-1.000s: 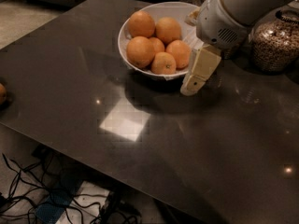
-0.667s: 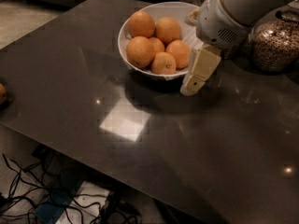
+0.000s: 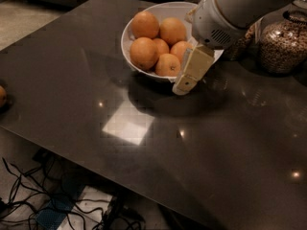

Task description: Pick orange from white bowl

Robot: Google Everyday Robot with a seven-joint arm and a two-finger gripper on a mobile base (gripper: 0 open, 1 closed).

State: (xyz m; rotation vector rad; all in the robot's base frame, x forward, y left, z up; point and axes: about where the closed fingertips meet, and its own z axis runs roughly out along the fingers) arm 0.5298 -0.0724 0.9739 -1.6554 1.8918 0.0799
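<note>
The white bowl point(image 3: 125, 38) sits at the back of the dark table and holds several oranges point(image 3: 143, 52). My gripper point(image 3: 188, 78) hangs from the white arm at the bowl's front right rim. It points down towards the table and sits just beside the nearest orange point(image 3: 168, 64). It holds nothing that I can see. The arm's housing hides the bowl's right side.
Two glass jars of cereal point(image 3: 284, 43) stand to the right of the bowl, behind the arm. Another orange point(image 3: 2, 97) lies at the table's far left edge. Cables point(image 3: 43, 200) lie on the floor below the table's front edge.
The gripper and arm have shifted slightly to the left, closer over the bowl's rim. The bowl and oranges have not moved.
</note>
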